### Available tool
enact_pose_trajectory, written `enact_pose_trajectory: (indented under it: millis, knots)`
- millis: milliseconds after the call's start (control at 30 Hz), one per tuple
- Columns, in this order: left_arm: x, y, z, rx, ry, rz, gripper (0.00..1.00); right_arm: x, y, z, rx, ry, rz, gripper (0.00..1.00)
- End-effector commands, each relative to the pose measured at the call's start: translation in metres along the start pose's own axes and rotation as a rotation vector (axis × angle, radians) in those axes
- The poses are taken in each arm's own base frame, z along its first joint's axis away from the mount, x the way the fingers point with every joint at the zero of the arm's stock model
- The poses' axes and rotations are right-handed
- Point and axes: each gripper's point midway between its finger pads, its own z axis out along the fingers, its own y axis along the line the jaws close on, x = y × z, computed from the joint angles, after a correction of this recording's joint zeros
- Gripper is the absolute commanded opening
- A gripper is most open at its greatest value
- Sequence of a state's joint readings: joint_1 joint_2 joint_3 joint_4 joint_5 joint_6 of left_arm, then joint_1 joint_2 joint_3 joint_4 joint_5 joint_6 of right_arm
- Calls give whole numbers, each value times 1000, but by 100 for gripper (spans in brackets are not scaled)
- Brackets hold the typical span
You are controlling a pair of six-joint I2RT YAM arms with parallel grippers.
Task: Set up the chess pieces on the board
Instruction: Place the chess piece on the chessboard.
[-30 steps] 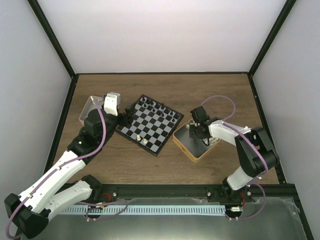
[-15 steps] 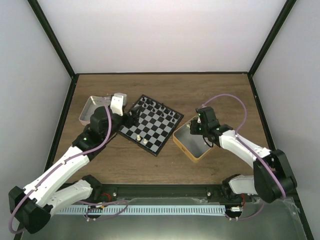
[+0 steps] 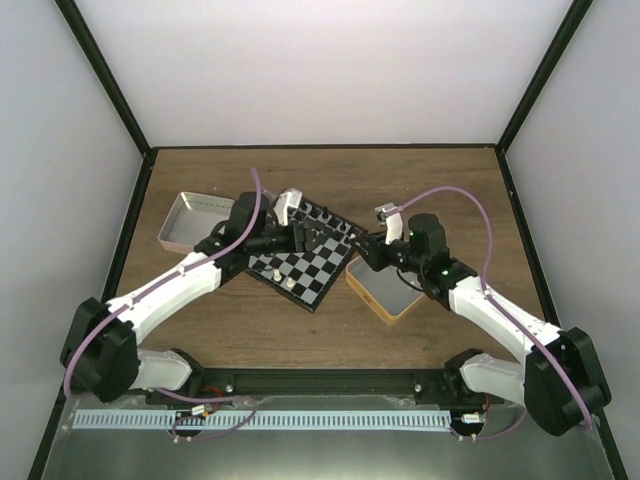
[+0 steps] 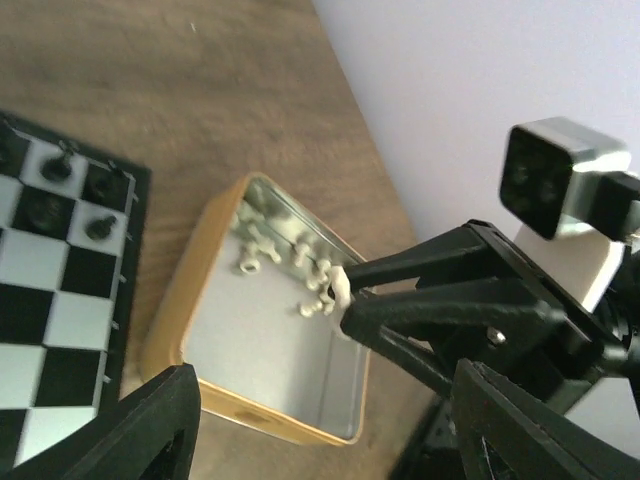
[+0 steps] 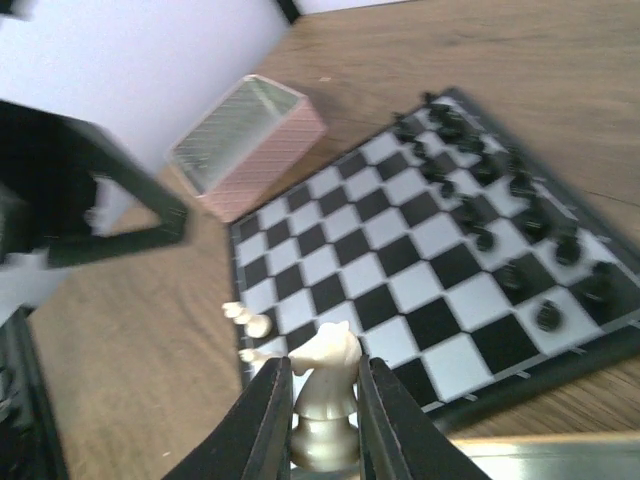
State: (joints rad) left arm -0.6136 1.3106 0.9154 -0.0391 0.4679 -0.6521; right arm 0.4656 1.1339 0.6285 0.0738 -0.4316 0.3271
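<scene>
Top view: chessboard (image 3: 320,266) sat turned cornerwise mid-table (image 3: 300,335).

Containers:
- Gold tin (image 3: 390,296) lay just beside the board at its 4 o'clock. A handful of loose cream pieces (image 4: 252,262) was bunched in its far corner, most lying on their sides; the rest of the floor was bare metal.
- Pink tin (image 3: 188,222) lay near the board at its 10 o'clock, open side up, grey inside showing (contents could not be made out from the right wrist view, too blurred).

Board: black pieces (image 5: 480,190) stood in two rows along the 1 o'clock edge. Two cream pieces (image 5: 250,322) stood on squares at the 7 o'clock edge.

Right gripper (image 5: 324,385): fingers pinched on a cream knight (image 5: 325,352), held upright by its base, head clear above the fingertips. It hung over the gold tin's 10 o'clock rim, at the board's 3 o'clock corner, not touching the board.

Left gripper (image 3: 292,232): claw spread wide, nothing between the fingers, above the board's 1 o'clock part, beside the black rows.
</scene>
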Motion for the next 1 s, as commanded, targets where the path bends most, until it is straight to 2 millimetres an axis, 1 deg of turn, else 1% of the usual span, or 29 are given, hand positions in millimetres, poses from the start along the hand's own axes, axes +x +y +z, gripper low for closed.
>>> enact_pose_trajectory:
  millis: [0,67,133,267,333,467,733,867,967]
  knots:
    - [-1,-30,7,164,68,-153,70,-5,49,-4,-216,-22,-124,14]
    - [0,-35,11,205,91,-191,68,-4,57,-3,-236,-22,-150,14]
    - [5,-35,14,229,115,-226,64,-4,61,-1,-242,-22,-169,14]
    - [13,-27,21,216,145,-272,52,-5,65,1,-253,-24,-189,14]
    - [16,-23,22,205,154,-284,47,-6,67,1,-255,-24,-193,14]
    - [23,-14,23,171,165,-303,46,-7,67,1,-259,-29,-199,14]
    - [29,-7,28,162,186,-319,32,-7,69,5,-268,-22,-204,14]
    - [31,-6,30,159,195,-317,31,-8,69,8,-264,-18,-203,14]
    - [36,0,32,138,208,-318,31,-9,69,10,-267,-19,-204,14]
